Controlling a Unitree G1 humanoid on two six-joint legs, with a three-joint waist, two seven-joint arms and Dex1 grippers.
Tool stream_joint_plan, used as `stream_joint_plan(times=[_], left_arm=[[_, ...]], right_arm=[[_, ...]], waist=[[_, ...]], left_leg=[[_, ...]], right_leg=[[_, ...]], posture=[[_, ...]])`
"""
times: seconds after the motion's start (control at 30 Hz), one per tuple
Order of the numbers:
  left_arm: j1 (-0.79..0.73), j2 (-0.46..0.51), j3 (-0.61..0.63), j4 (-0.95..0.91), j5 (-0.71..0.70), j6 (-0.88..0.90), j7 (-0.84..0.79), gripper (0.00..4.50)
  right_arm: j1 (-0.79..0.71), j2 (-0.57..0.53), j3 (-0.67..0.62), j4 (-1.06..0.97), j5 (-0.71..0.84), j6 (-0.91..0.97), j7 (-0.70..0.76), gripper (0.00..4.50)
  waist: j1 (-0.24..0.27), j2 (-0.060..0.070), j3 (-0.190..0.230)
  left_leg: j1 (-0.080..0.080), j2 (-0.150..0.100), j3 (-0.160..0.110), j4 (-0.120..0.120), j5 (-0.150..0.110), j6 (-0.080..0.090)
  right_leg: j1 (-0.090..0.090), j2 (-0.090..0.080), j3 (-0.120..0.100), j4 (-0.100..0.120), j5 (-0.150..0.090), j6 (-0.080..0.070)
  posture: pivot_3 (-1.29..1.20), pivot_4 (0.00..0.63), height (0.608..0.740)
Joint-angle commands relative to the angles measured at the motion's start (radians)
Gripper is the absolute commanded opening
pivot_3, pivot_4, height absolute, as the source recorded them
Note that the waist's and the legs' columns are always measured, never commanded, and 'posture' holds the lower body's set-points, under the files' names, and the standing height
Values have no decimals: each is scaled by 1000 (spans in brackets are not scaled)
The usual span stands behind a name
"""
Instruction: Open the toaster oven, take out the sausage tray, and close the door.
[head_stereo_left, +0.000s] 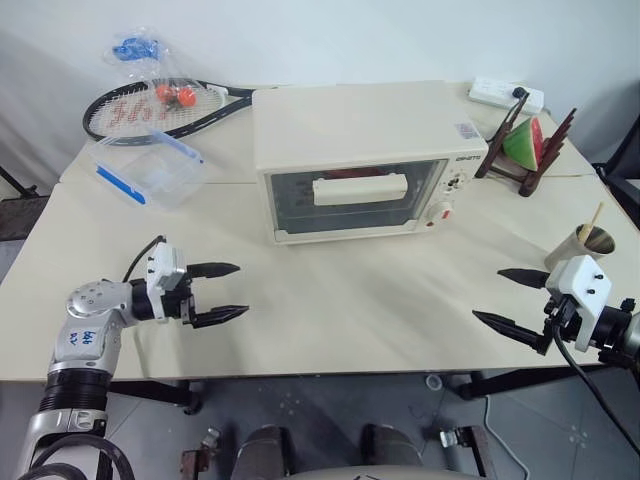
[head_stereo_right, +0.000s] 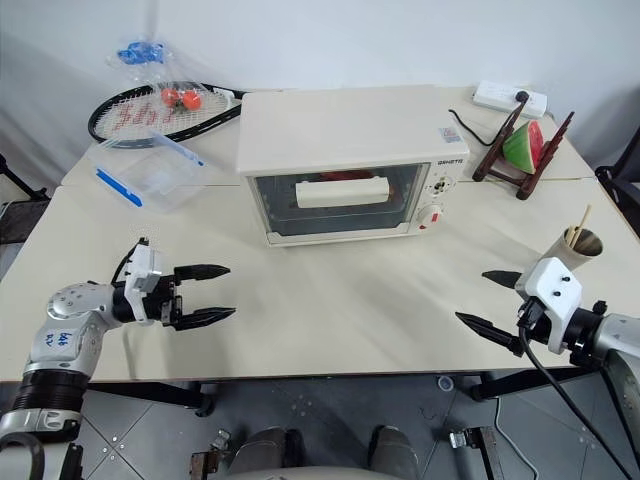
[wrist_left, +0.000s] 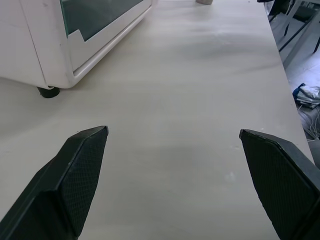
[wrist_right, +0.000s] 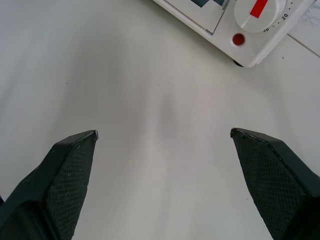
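The cream toaster oven (head_stereo_left: 355, 130) stands at the middle back of the table, its glass door (head_stereo_left: 350, 205) shut and the wide bar handle (head_stereo_left: 360, 188) across the front. Something red shows dimly behind the glass; the sausage tray is hidden inside. My left gripper (head_stereo_left: 228, 292) hovers open over the table, well in front of the oven's left corner (wrist_left: 55, 80). My right gripper (head_stereo_left: 505, 297) is open near the right front of the table, pointing left. The red-tipped knob (wrist_right: 259, 9) lies ahead of it. Both hold nothing.
A clear plastic box with blue clips (head_stereo_left: 148, 172) sits left of the oven, a racket (head_stereo_left: 150, 105) behind it. At the back right are a power strip (head_stereo_left: 508, 95) and a watermelon slice on a wooden stand (head_stereo_left: 525, 145). A cup with a stick (head_stereo_left: 583, 245) stands close behind my right gripper.
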Motion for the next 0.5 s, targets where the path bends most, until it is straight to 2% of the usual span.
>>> stream_joint_plan(times=[0.03, 0.1, 0.27, 0.37, 0.5], left_arm=[[-3, 17, 20, -40, -7, 57, 63, 4500], [1, 18, 49, -90, -69, 148, 75, 4500], [41, 23, 67, -158, -86, 152, 77, 4500], [46, 1, 71, -166, -77, 95, 78, 4500], [2, -34, 70, -157, -118, 137, 94, 4500]], right_arm=[[-9, 2, -5, -20, 7, -5, -12, 4455], [3, 7, -8, -50, 11, 10, -27, 4455], [-26, -12, 12, -170, 63, 115, -55, 4455], [-120, 2, 65, -224, 125, 211, -87, 4455], [-336, 69, 211, -205, 153, 265, -114, 4455]], waist=[[0, 0, 0], [0, 0, 0], [-2, 0, 0], [-5, 0, 0], [-4, 0, 0]], left_leg=[[0, 0, 0, 0, 0, 0], [0, 0, 0, 0, 0, 0], [0, 0, 0, 0, 0, 0], [0, 1, 0, 1, 0, 0], [0, 1, 0, 2, -1, 0]], right_leg=[[0, 0, 0, 0, 0, 0], [0, 0, 0, 0, 0, 0], [0, 0, 0, 1, 0, 0], [0, 0, 0, 1, 0, 0], [0, 0, 0, 2, 0, 0]], posture=[[0, 150, 740], [0, 150, 740], [0, 150, 740], [0, 150, 740], [0, 150, 740]])
